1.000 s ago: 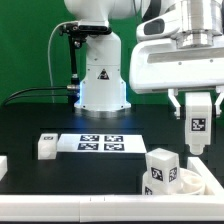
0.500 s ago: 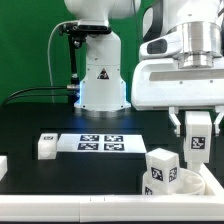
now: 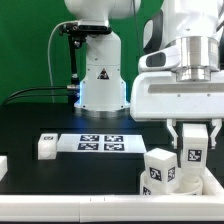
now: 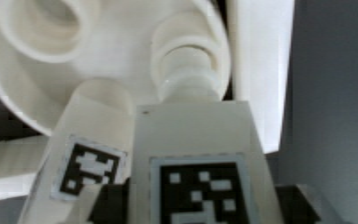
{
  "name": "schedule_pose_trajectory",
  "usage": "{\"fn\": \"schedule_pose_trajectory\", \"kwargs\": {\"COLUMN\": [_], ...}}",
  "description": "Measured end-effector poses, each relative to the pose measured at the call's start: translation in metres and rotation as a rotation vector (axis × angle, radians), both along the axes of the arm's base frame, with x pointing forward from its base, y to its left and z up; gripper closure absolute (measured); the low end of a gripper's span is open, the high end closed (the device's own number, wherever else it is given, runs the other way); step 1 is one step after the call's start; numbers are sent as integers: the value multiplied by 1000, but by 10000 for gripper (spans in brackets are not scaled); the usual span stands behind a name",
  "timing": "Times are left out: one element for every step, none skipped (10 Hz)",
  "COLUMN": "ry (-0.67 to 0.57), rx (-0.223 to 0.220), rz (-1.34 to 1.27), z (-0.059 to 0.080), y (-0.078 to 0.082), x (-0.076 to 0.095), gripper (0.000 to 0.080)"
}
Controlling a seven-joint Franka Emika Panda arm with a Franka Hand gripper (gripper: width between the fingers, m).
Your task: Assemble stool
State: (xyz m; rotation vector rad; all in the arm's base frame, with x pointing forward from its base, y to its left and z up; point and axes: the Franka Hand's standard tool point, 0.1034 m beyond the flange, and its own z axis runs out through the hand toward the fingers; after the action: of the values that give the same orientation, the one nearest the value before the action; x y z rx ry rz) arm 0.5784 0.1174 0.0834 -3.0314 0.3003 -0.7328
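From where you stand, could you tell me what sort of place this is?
Likely a robotics lab bench: a green backdrop, a black table carrying the marker board, and a tagged stool leg.

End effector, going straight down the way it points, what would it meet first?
Probably the seat: the leg gripped by the end effector would touch first, with a socket straight ahead in the wrist view. Depth is uncertain.

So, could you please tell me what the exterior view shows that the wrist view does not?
Exterior only: the flat white marker board and a loose chunky white plastic leg beside it. Wrist only: a socket in the round white plastic seat. Both: the tagged leg held by the gripper, the standing leg and the seat.
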Motion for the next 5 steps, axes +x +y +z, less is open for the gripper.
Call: {"fn": "schedule_pose_trajectory", "kwargs": {"ry": [5, 10, 2, -10, -44], "rx": [-1, 3, 8, 7, 4], "rz": [-3, -9, -14, -15, -11], "z": [-4, -8, -8, -8, -9], "y": [0, 2, 5, 5, 5], "x": [-1, -3, -3, -2, 1], "gripper": [468, 468, 468, 468, 468]}}
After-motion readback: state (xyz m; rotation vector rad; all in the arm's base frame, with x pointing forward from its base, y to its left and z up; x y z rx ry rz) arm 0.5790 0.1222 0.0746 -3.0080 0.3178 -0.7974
